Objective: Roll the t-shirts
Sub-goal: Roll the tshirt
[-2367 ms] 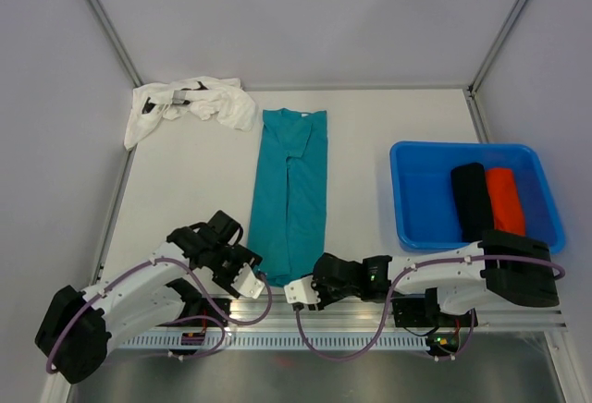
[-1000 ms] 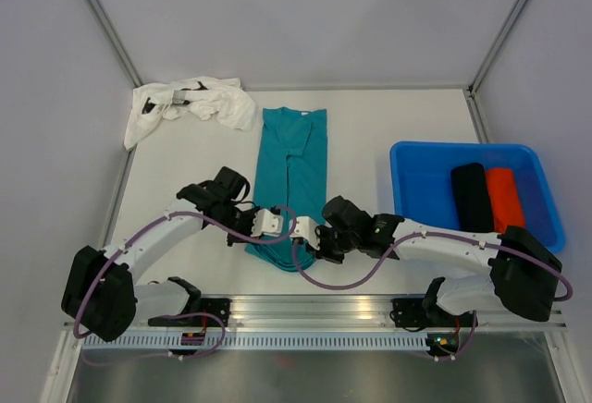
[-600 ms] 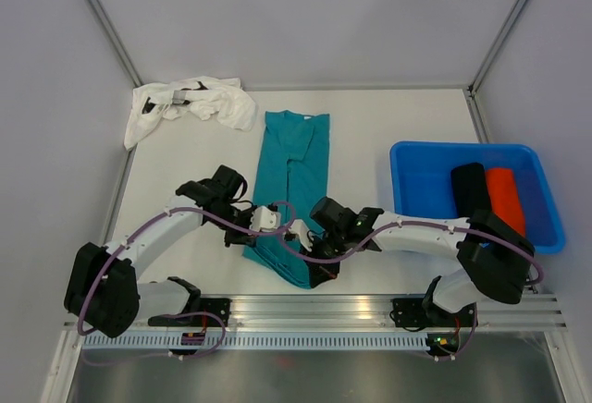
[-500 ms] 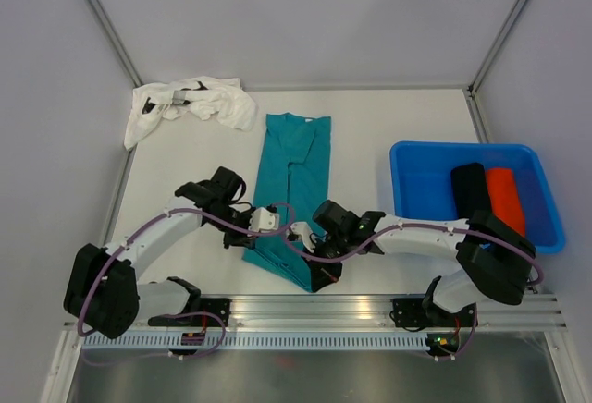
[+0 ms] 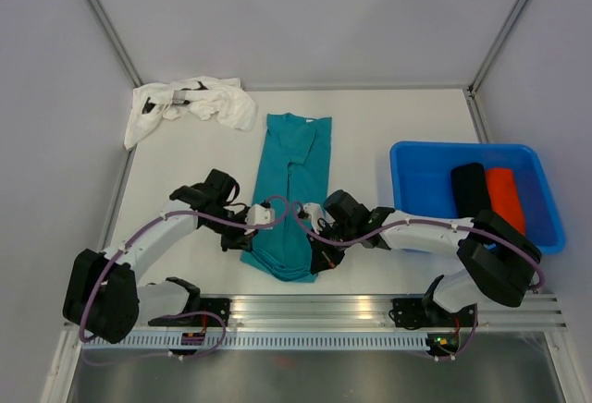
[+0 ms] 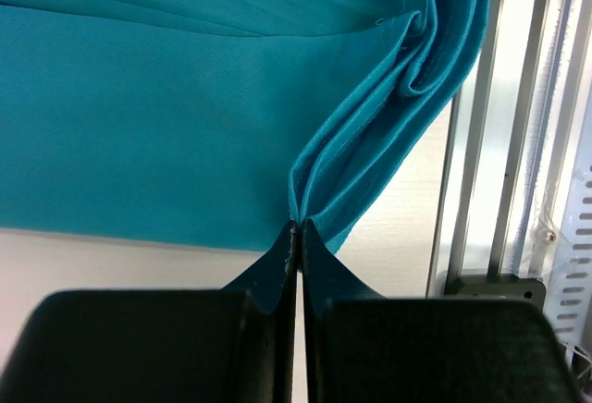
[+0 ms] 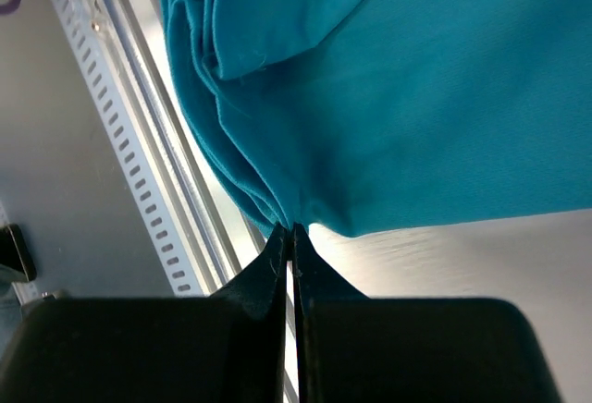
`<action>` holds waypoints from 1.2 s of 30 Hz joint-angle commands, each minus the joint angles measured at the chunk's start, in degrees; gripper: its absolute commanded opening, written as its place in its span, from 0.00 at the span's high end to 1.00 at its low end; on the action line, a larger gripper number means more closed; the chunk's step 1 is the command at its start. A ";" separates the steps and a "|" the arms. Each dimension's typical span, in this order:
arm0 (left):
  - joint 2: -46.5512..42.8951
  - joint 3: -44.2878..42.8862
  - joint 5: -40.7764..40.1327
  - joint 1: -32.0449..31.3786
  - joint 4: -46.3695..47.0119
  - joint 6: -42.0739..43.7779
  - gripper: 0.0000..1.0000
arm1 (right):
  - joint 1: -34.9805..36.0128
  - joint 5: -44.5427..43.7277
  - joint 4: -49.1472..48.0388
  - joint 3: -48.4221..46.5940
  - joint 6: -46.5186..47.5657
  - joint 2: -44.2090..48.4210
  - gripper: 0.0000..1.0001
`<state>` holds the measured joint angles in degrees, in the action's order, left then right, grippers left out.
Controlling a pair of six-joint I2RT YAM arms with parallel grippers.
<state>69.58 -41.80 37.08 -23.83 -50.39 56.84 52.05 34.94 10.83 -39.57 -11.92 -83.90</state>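
A teal t-shirt (image 5: 298,158), folded into a long strip, lies in the middle of the table. Its near end is bunched in layers. My left gripper (image 5: 252,235) is shut on the strip's left edge, and the left wrist view shows the pinched folds (image 6: 361,181) at the fingertips (image 6: 298,225). On the right edge my right gripper (image 5: 315,248) is shut, its tips (image 7: 289,227) pinching the layered fold (image 7: 250,172). A white t-shirt (image 5: 199,103) lies crumpled at the far left corner. A black roll (image 5: 472,198) and an orange-red roll (image 5: 505,198) lie in the blue tub (image 5: 400,200).
The aluminium rail (image 5: 305,309) runs along the table's near edge, just in front of the teal shirt's near end. It also shows in both wrist views, rail (image 6: 518,144) and rail (image 7: 120,144). The blue tub stands at the right, and frame posts rise at the far corners.
Both arms have come in from the near edge and taken the teal shirt's near end by its sides. That end has bunched into folds, and the collar end has slid slightly nearer.
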 commanded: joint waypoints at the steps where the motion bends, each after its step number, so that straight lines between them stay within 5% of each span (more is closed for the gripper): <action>1: -0.68 0.23 2.21 1.24 3.98 -5.07 0.98 | -2.21 -1.98 -4.15 -1.73 -2.75 0.05 1.00; 36: 8.12 -3.99 -5.17 4.32 6.18 -7.80 0.98 | -8.28 -11.91 -4.59 -3.58 -5.30 -7.07 1.00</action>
<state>78.50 -45.15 32.58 -19.84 -44.80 51.22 44.05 24.43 8.16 -43.88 -16.05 -90.00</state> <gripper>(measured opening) 0.029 0.010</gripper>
